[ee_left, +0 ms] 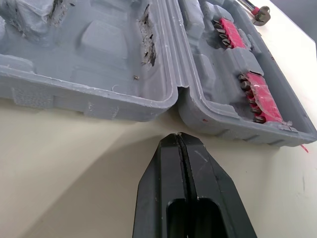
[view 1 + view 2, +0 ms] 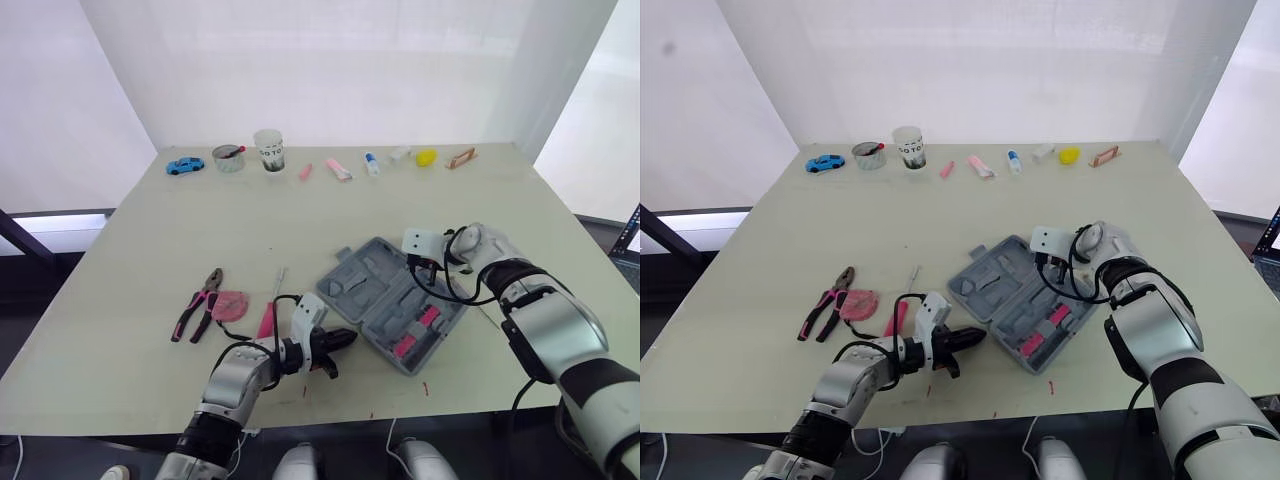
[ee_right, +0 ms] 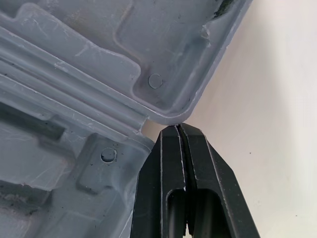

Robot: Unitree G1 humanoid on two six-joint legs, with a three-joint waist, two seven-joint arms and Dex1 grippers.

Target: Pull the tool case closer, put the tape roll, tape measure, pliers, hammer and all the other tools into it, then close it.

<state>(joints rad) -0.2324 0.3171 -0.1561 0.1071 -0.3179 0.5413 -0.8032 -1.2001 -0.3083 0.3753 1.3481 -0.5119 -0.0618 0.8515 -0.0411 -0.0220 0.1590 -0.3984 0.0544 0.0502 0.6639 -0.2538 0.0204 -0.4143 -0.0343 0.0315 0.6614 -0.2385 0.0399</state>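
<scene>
tool case (image 2: 390, 295) open flat, centre-right of table, hinge line running near-to-far between both grippers. left gripper (image 1: 178, 139) clenched, empty, tip just at near hinge notch. right gripper (image 3: 177, 130) clenched, empty, tip at far hinge notch, so better placed for pulling case closer. loose tools left of case, nearer left arm: one pliers (image 2: 200, 303), one pink round tape (image 2: 232, 303), one screwdriver (image 2: 268, 315). two red bit strips (image 1: 260, 94) inside case.

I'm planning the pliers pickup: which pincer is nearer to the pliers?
Left. The left pincer is at the near edge of the tool case, toward the pliers; the right pincer is across the case at its far edge.
</scene>
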